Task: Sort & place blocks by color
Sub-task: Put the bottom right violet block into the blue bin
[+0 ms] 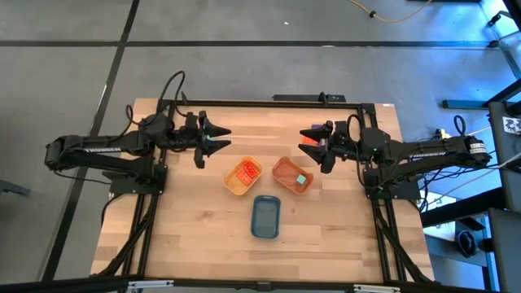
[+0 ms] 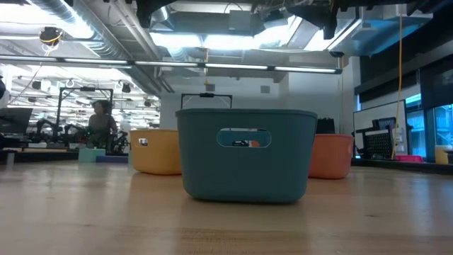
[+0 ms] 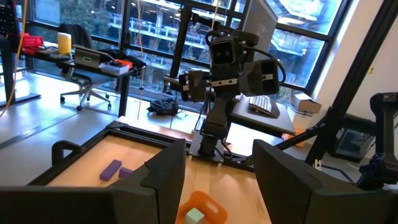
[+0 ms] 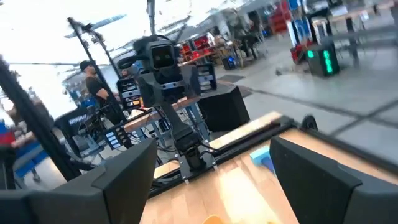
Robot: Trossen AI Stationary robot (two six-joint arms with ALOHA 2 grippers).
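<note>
Part open and empty, the left gripper (image 3: 217,180) looks over two purple blocks (image 3: 117,170) lying flat on the worktop (image 3: 93,158) ahead, likely light, rigid, smooth plastic best pinched across the long sides; right gripper (image 4: 211,177) likewise gapes empty.

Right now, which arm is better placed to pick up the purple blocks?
Probably right: the open left gripper faces both purple blocks, lying far across the table, by the right gripper. The open right gripper, opposite, faces a light blue block.

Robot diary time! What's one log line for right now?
left gripper: open, raised, empty | right gripper: open, raised, empty | red blocks: yellow tray | teal block: orange tray
</note>
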